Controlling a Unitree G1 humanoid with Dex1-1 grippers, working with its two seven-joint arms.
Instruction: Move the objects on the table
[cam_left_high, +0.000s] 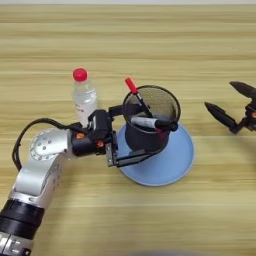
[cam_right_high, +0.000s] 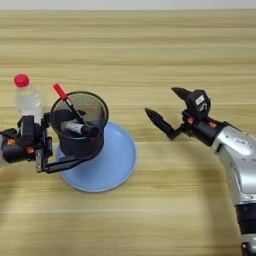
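a black mesh pen cup (cam_left_high: 150, 125) is held upright above a light blue plate (cam_left_high: 172, 165), which is lying on the light wooden bench (cam_left_high: 125, 45) a little left of the middle and nearer the front edge than the far one. the cup is hanging over the left part of the plate, leaving the plate's right and front parts in view. inside the cup a red-capped pen (cam_left_high: 134, 90) is leaning out toward the far left, its red tip sticking up above the rim, and a white-and-black marker (cam_left_high: 150, 122) is lying across the opening, its dark end resting at the right side of the rim. the left gripper (cam_left_high: 125, 135) is reaching in from the front left corner and is holding the cup: one of its black fingers (cam_left_high: 131, 160) is lying along the front of the cup's base, over the plate, and the other is pressing at the far side of the cup near the rim, so the fingers are closing around the cup's wall. a small clear plastic bottle (cam_left_high: 83, 97) with a red cap is standing upright just beyond the left gripper's wrist, close to the left of the cup but apart from it. the right gripper (cam_right_high: 167, 110) is hovering over bare bench to the right of the plate, well apart from it, with its two pointed fingers spread wide and nothing between them.
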